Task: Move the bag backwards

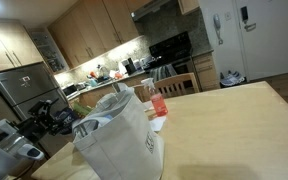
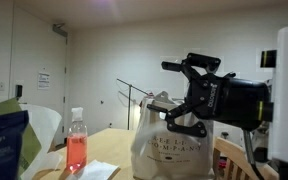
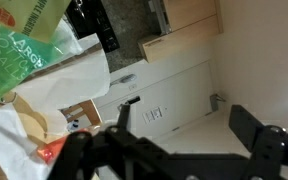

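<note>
An off-white fabric tote bag (image 1: 119,140) (image 2: 174,150) stands upright at the near end of a light wooden table (image 1: 234,120) in a home kitchen, dark lettering printed on its side and its mouth gaping open. The Franka arm's black gripper (image 2: 174,97) hangs level with the bag's upper edge, jaws spread wide with nothing between them. In an exterior view one finger (image 2: 184,127) shows in front of the fabric near the top, though whether it touches the cloth cannot be told.

A clear bottle of red liquid (image 1: 158,100) (image 2: 76,150) with a white cap stands on the same table near the bag, on the side away from the arm, resting on a sheet of white paper (image 2: 96,172). A green printed packet (image 2: 4,140) (image 3: 14,45) sits at the frame's edge.

The wrist view, taken between the two dark fingers (image 3: 124,120), looks across the room at a white door and wall.

Behind the table are wooden cabinets (image 1: 84,35), a black stove (image 1: 170,48) and a steel refrigerator (image 1: 19,85).
</note>
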Action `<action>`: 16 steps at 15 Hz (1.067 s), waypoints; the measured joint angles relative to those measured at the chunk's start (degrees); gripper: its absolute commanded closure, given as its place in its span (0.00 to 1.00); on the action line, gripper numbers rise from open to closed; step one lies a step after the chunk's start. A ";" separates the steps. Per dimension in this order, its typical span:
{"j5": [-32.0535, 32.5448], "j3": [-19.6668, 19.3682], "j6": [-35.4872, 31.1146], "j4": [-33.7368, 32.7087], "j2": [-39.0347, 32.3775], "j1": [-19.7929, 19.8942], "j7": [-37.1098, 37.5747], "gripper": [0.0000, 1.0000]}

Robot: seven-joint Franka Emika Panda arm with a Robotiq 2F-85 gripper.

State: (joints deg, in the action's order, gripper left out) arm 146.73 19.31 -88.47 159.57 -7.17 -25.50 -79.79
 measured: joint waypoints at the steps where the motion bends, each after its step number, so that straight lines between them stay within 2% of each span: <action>1: -0.01 0.00 0.04 0.00 -0.06 0.02 0.00 0.00; 11: 0.11 0.00 -0.28 -0.07 -0.41 0.15 0.20 0.00; 16: 0.72 -0.52 -4.40 -1.13 -5.70 1.45 2.85 0.00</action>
State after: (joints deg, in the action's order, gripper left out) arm 147.45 18.79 -92.87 158.44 -12.87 -24.06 -76.94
